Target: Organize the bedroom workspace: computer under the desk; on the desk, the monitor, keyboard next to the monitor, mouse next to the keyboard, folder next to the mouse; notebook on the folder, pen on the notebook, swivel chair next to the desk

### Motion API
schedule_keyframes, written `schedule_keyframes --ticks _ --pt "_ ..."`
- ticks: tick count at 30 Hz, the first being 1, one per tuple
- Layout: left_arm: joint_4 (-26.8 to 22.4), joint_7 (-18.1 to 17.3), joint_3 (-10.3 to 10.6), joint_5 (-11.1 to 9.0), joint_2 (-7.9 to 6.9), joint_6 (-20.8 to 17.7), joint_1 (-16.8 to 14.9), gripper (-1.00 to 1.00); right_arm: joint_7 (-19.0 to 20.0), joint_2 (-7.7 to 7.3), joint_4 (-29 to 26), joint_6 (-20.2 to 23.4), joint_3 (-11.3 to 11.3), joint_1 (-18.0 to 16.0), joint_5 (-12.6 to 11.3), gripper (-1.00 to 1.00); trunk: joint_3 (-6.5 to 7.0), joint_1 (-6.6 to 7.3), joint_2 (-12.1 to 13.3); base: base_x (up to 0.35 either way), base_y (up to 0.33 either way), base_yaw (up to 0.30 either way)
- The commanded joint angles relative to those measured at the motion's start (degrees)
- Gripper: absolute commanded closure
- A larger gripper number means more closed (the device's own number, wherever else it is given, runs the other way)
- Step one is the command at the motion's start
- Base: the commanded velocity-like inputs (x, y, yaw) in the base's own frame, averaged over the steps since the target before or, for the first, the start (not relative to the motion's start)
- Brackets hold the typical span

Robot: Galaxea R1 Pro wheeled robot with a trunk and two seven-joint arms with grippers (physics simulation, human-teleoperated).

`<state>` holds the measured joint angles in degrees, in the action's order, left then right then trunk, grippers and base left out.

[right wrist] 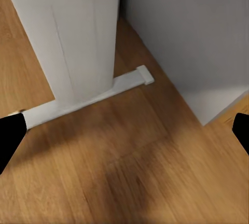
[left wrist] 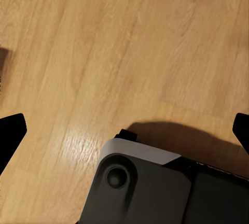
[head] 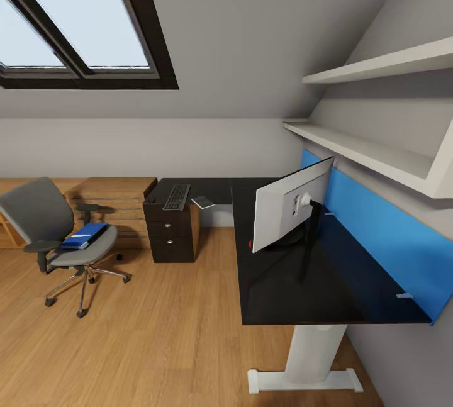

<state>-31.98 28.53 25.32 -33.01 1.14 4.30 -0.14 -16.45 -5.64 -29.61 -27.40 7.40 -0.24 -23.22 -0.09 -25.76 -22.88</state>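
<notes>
The black L-shaped desk (head: 327, 297) with its blue back panel runs along the right wall. On it stands the monitor (head: 286, 206), its light back toward me. The keyboard (head: 177, 197) lies on the desk's far wing, with a small light-grey flat thing (head: 202, 202) beside it that I cannot identify. A tiny red item (head: 250, 245) lies by the monitor's base. The grey swivel chair (head: 47, 221) stands at the left, apart from the desk, with the blue folder (head: 84, 235) on its seat. The computer and mouse are out of view. My left gripper (left wrist: 124, 133) and right gripper (right wrist: 124, 130) are both open and hold nothing.
A dark drawer unit (head: 171, 231) sits under the desk's far wing, with low oak shelving (head: 116, 199) along the back wall. Two white shelves (head: 371, 152) hang above the desk. The white desk leg (right wrist: 78, 37) and its foot (right wrist: 124, 81) are close to my right gripper. Wooden floor (head: 157, 325) lies between chair and desk.
</notes>
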Motion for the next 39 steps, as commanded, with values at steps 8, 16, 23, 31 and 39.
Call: schedule_keyframes --ticks 8,16,23,31,39 --pt "-2.55 0.48 -0.12 -0.73 -0.17 0.09 -2.30 -1.00 -0.50 -0.38 -2.99 -0.29 0.15 -0.30 -0.42 -1.00 -0.01 -0.02 -0.03 0.000 0.000 0.000" --pt "-6.34 0.85 -0.17 -0.74 -0.17 -0.02 -6.84 -1.00 -1.59 -1.08 -14.57 0.24 -0.18 -0.44 -0.36 -1.00 -0.01 -0.02 -0.03 0.000 0.000 0.000" --pt "-12.90 0.97 -0.64 -0.78 -0.05 -3.97 -10.52 -1.00 -8.65 -2.76 -30.80 10.68 -0.53 -0.53 -0.34 -1.00 -0.01 -0.02 -0.03 0.000 0.000 0.000" --pt "-16.33 1.12 -4.17 -0.95 0.14 -15.05 -15.95 -1.00 -13.21 -3.39 -38.46 25.05 -0.73 -9.61 -0.32 -1.00 -0.01 -0.02 -0.03 0.000 0.000 0.000" --pt "-14.44 0.92 -7.26 -1.57 0.00 -17.16 -22.32 -1.00 -13.38 -0.38 -20.96 30.12 -0.21 -27.95 -0.35 -1.00 -0.01 -0.02 -0.03 0.000 0.000 0.000"
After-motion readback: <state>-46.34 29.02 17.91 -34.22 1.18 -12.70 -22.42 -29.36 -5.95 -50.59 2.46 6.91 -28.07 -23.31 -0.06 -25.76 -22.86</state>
